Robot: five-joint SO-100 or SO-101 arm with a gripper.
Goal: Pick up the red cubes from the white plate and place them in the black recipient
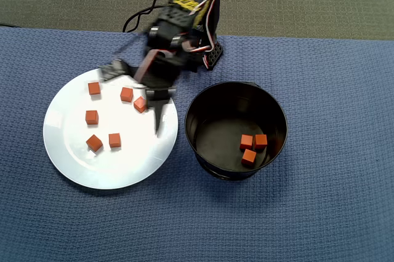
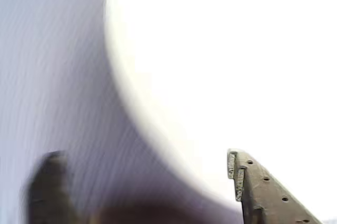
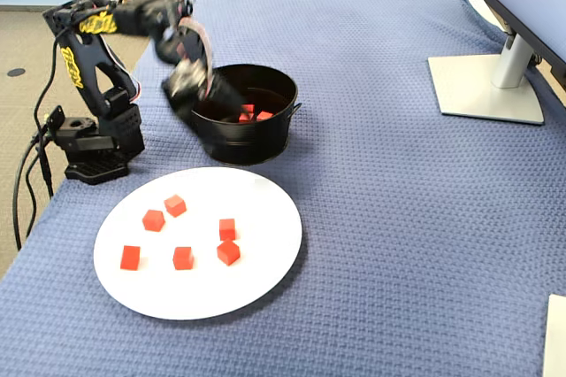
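Blue waffle-weave cloth (image 3: 398, 182) covers the whole desk, with a monitor stand (image 3: 486, 85) well off to the side of the black recipient (image 1: 203, 99) in the fixed view. The white plate (image 1: 74, 157) sits just beside the recipient, nearly touching it.

Three red cubes (image 1: 253, 146) are already in the recipient, and I count six still on the plate, so roughly a third done. My tool (image 1: 157, 113) hangs over the plate's edge nearest the recipient, empty, jaws apart as far as the wrist view shows: one fingertip (image 2: 235, 174) is sharp, the other just a dark blur. The arm looks motion-blurred, so I'd guess I'm mid-swing toward the next pick.

The nearest cube (image 1: 140, 104) sits right at the tool, on the recipient side of the plate, so I'd go for that one. Plan: slow down, get the wrist view sharp, straddle that cube square-on to its faces, then close. The plate is glossy, so a glancing finger will probably just skate the cube away. The next cube (image 1: 127, 95) is close behind it, so I'd drop in from the recipient side.
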